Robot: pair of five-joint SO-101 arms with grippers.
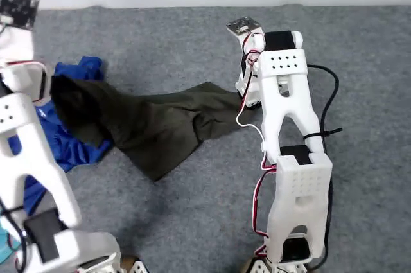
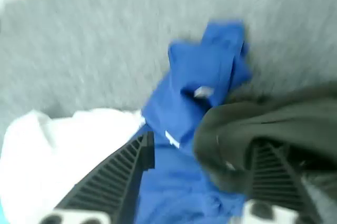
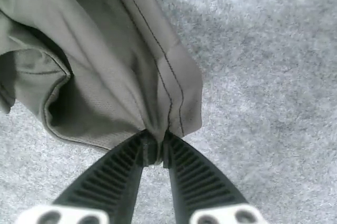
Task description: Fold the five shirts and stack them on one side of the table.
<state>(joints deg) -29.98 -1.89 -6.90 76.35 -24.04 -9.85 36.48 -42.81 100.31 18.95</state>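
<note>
The right hand is pinching the olive shirt by its stitched hem, away from the blue shirt it is overlapping. The left hand is hovering unclenched over the blue shirt. The soft, limp cloth is likely needing corner grips.

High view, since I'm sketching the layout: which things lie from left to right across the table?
blue shirt → dark green shirt → right arm
</note>
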